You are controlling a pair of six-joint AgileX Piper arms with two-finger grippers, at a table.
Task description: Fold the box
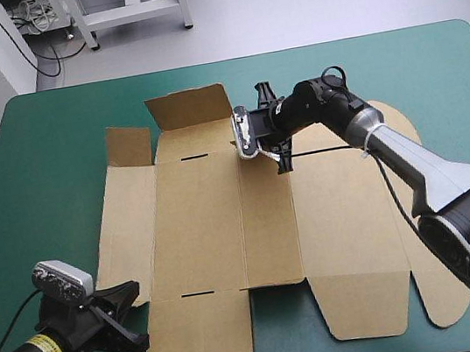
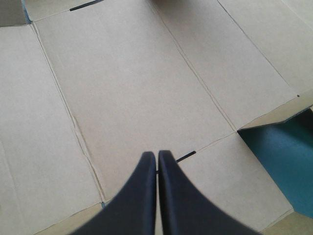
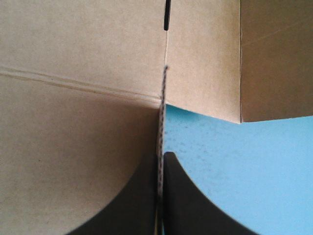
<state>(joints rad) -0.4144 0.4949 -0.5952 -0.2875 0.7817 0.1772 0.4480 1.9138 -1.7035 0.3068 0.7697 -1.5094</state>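
The brown box point(image 1: 208, 233) lies as a flat cut sheet across the middle of the teal-green table. One far flap point(image 1: 188, 108) stands tilted up. My right gripper point(image 1: 259, 147) is at the box's far edge and is shut on a thin board edge there. In the right wrist view that edge point(image 3: 163, 88) runs straight out from between the right gripper point(image 3: 161, 154). My left gripper point(image 1: 134, 319) sits at the near left corner of the sheet. In its own view the left gripper point(image 2: 157, 155) is shut over flat board point(image 2: 137, 88), just short of a slot point(image 2: 186, 156).
Bare teal-green cover point(image 1: 48, 168) shows to the left of the sheet and along the far right point(image 1: 431, 67). A strip of cover point(image 2: 288, 152) shows between the near flaps. The rounded lid flap point(image 1: 442, 287) reaches toward the near right edge.
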